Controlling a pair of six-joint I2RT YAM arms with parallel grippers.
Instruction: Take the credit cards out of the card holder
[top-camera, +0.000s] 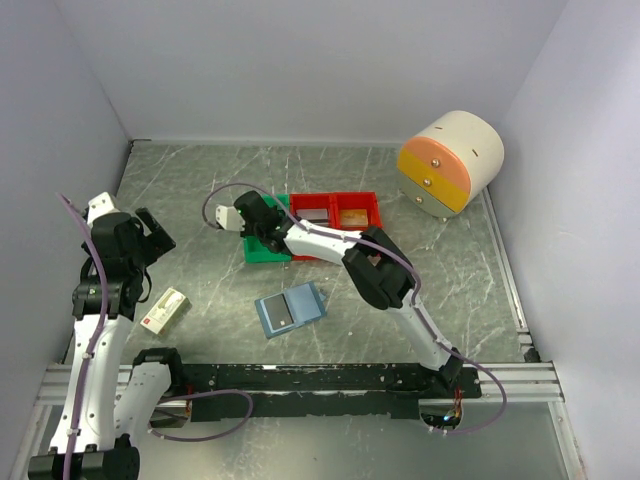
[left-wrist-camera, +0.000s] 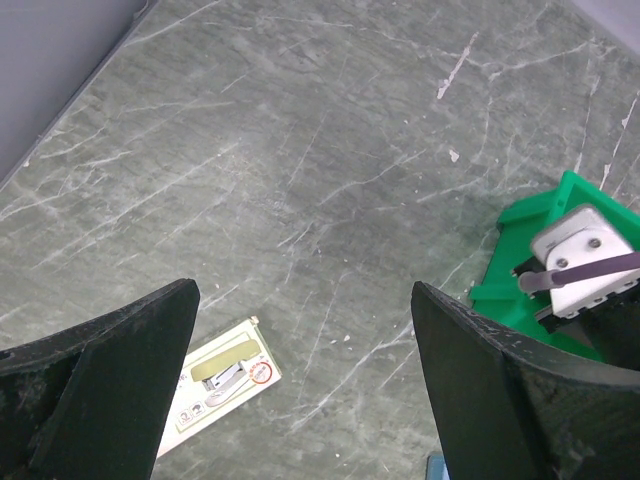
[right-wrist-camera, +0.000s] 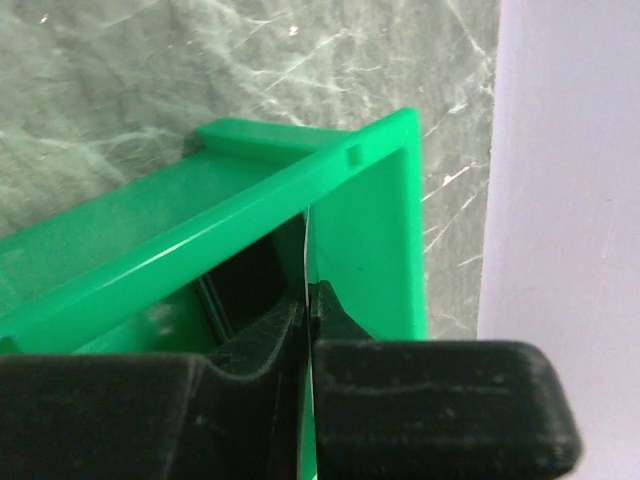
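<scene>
The slate-blue card holder lies open on the table in front of the bins, with a dark grey credit card on its left half. My right gripper is shut on another thin credit card, seen edge-on as a pale line between the fingertips. It holds that card inside the green bin, near a corner. My left gripper hangs open above bare table at the left, with nothing between its fingers.
Two red bins stand to the right of the green bin. A round cream-and-orange drawer unit sits at the back right. A cream-and-red small box lies below my left gripper. Walls close in the table on three sides.
</scene>
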